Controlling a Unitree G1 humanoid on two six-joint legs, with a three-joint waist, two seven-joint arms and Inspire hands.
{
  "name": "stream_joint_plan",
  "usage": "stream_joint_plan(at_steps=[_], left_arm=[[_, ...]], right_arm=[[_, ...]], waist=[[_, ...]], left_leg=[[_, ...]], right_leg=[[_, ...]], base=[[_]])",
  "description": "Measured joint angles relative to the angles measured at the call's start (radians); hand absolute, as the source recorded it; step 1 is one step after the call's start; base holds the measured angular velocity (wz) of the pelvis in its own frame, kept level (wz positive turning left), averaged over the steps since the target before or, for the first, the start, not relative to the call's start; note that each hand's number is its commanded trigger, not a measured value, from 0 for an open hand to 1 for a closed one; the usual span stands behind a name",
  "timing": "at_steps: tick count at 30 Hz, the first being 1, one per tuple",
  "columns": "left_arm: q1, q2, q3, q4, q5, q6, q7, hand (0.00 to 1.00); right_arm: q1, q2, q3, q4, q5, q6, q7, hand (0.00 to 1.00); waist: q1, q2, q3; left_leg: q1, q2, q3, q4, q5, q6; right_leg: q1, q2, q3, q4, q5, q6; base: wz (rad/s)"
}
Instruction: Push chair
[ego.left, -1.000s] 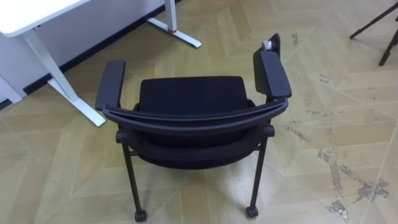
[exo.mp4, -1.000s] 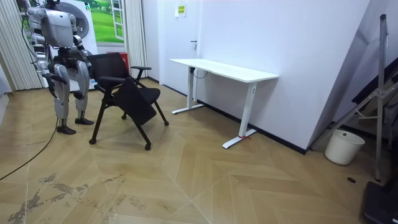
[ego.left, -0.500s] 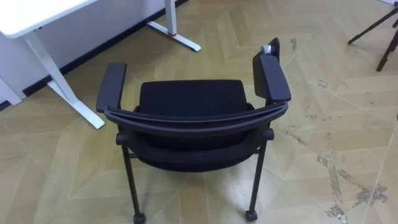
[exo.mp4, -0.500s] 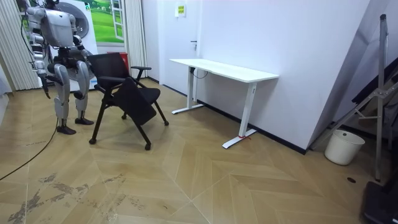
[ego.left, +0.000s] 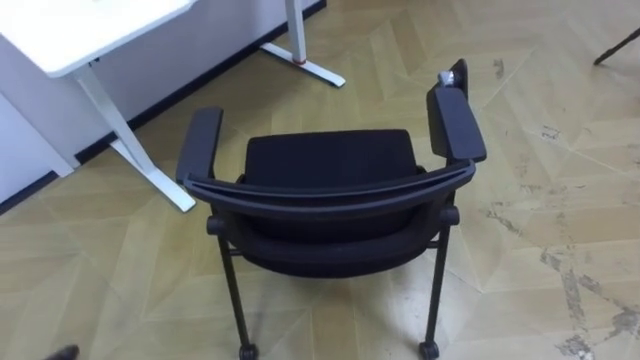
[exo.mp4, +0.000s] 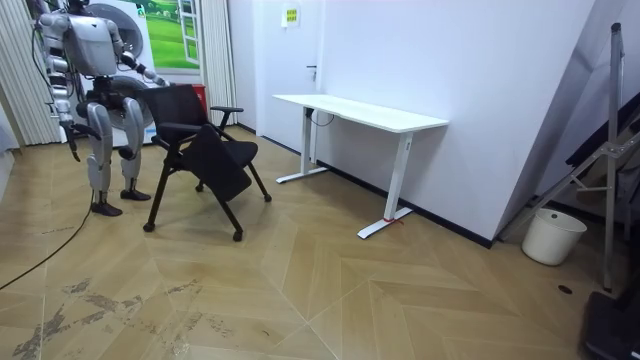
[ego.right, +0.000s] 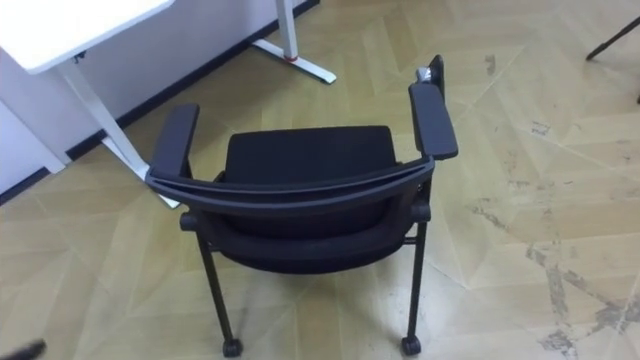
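A black chair (ego.left: 330, 165) on castors stands on the wooden floor right in front of me, its curved backrest nearest and both armrests pointing away. In the room view I stand behind the chair (exo.mp4: 195, 135) at the room view's left. My left arm is lifted forward. A dark tip of that left hand (ego.left: 65, 352) shows at the bottom left corner of the eye view, apart from the chair. My right hand (exo.mp4: 73, 152) hangs low beside my leg.
A white desk (ego.left: 90, 30) with white legs stands ahead of the chair on my left, its foot (ego.left: 305, 65) on the floor beyond the seat. In the room view a white bucket (exo.mp4: 553, 236) and a metal stand (exo.mp4: 610, 150) are far off at the right.
My left arm has risen forward and my right hand has stayed at my side. The eye view has shifted. The chair has not moved.
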Motion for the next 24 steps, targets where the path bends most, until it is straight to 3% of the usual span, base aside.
stream_joint_plan(at_steps=[8,11,15,18,22,24], left_arm=[[-0.071,0.056,-0.002,-0.303,0.192,0.006,0.058,0.00],[-0.072,0.056,-0.021,-0.463,0.322,0.011,0.063,0.00],[-0.078,0.059,-0.026,-0.679,0.552,0.038,0.058,0.00],[-0.079,0.060,-0.045,-0.824,0.646,0.047,0.045,0.00],[-0.089,0.061,-0.111,-0.913,0.771,0.057,0.026,0.00],[-0.089,0.061,-0.169,-0.947,0.889,0.077,-0.005,0.00]], right_arm=[[0.007,0.000,0.001,-0.002,-0.018,-0.003,0.018,0.00],[0.013,-0.004,0.001,-0.004,-0.012,-0.002,0.020,0.00],[0.019,-0.007,0.000,0.002,-0.011,0.012,0.028,0.00],[0.028,-0.014,0.001,-0.002,-0.021,0.011,0.041,0.00],[0.018,-0.013,0.022,0.003,-0.030,0.012,0.043,0.00],[0.014,-0.009,0.050,0.004,-0.030,0.012,0.051,0.00]], waist=[[0.005,0.008,-0.0025],[-0.002,0.015,0.0019],[-0.010,0.022,0.0004],[-0.016,0.021,0.0012],[-0.036,0.017,0.0054],[-0.040,0.014,0.0068]], left_leg=[[-0.014,-0.001,-0.003,0.001,0.000,0.000],[-0.016,-0.001,-0.009,0.002,0.000,0.000],[-0.016,-0.003,-0.020,0.001,0.000,0.000],[-0.012,-0.002,-0.020,0.001,-0.001,-0.001],[0.000,0.001,-0.021,-0.001,-0.001,-0.001],[-0.007,0.001,-0.020,0.001,-0.001,-0.001]], right_leg=[[-0.009,0.000,0.002,-0.004,0.000,0.000],[-0.009,0.000,0.001,-0.004,0.000,0.000],[-0.006,0.002,0.001,-0.004,0.000,0.000],[-0.008,0.003,0.003,-0.004,0.000,0.000],[0.002,0.002,0.001,-0.005,0.000,0.000],[0.004,0.002,0.001,-0.004,0.000,0.000]], base=[[0.01],[0.06],[0.07],[0.00],[0.00],[0.00]])
